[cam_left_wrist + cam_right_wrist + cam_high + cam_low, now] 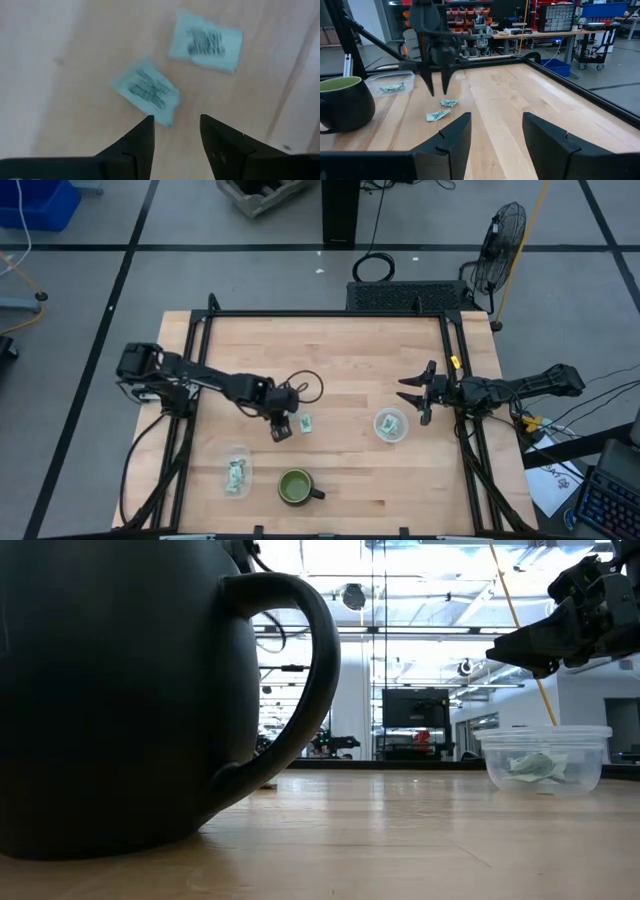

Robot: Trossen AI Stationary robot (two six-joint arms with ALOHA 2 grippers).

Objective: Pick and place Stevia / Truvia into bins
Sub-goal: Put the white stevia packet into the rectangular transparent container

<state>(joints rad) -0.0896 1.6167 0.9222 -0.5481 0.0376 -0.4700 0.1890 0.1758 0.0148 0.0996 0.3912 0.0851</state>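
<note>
Two pale green paper packets (150, 92) lie flat and loose on the light wooden tabletop (340, 360), near each other but apart, each a small printed rectangle with slightly crumpled edges. The left gripper (281, 428) hangs just above them, its dark fingers (142, 137) a narrow gap apart and holding nothing, the nearer packet lying just ahead of the tips. Toward the table's front left, a clear rectangular plastic tub (237, 474) holds several packets; a clear cup (391, 424) to the right also holds a few crumpled ones, seen through its wall from table height. A glossy dark green mug (296, 487) with a curved handle stands between the tub and the cup at the front edge and blocks much of the low view. The right gripper (418, 398) hovers just beside the right cup, fingers partly open and empty.
</note>
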